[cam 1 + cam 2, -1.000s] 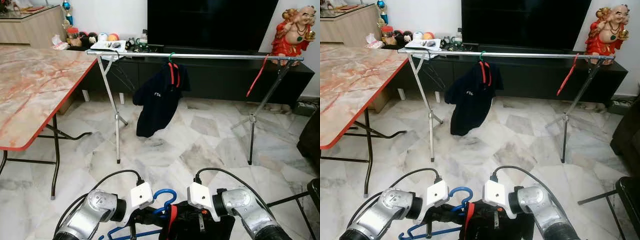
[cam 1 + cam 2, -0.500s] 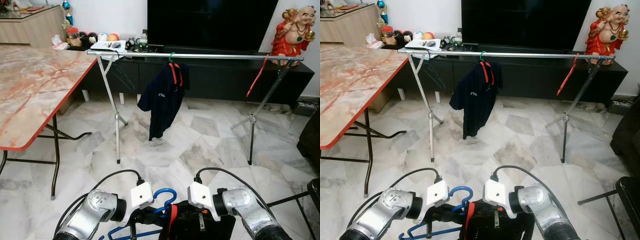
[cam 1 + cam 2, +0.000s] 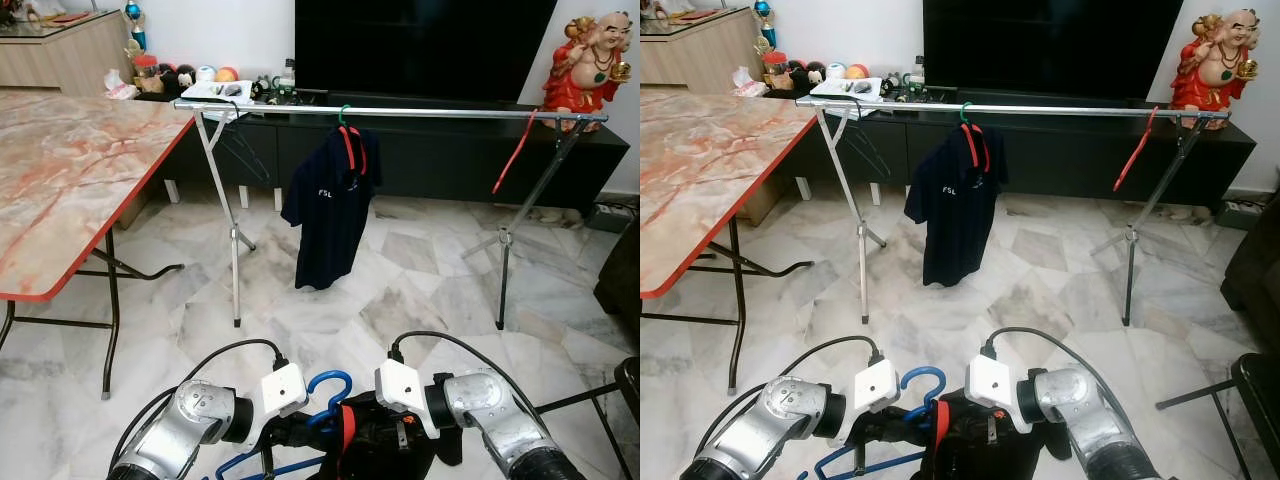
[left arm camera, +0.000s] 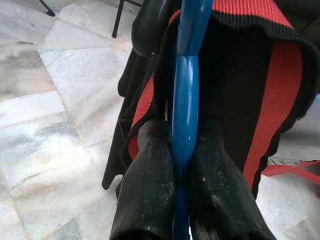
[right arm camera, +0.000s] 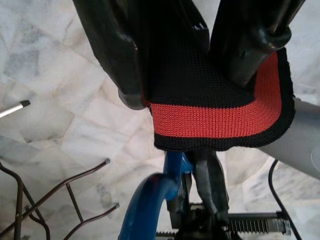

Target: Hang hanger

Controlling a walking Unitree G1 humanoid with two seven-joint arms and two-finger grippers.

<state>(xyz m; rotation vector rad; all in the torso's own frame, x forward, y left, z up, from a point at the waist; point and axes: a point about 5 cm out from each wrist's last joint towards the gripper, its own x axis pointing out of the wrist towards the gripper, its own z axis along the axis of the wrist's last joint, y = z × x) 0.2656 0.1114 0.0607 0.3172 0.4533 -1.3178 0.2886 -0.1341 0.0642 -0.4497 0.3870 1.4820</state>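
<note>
Low before the robot's chest, the left gripper (image 4: 182, 165) was clamped on the neck of the blue hanger (image 3: 330, 390), which carried a black garment (image 3: 375, 445) with a red-trimmed collar (image 5: 220, 120). The right gripper (image 5: 200, 65) had its fingers spread open at that collar. Step in hand, as judged: fitting the garment onto the hanger, not yet hung. Next move would call for getting the garment over the rest of the hanger. Marble floor (image 3: 330, 310), glossy; marble-topped table (image 3: 60, 170) at left; television (image 3: 420, 45) and red figurine (image 3: 590, 60) behind.
</note>
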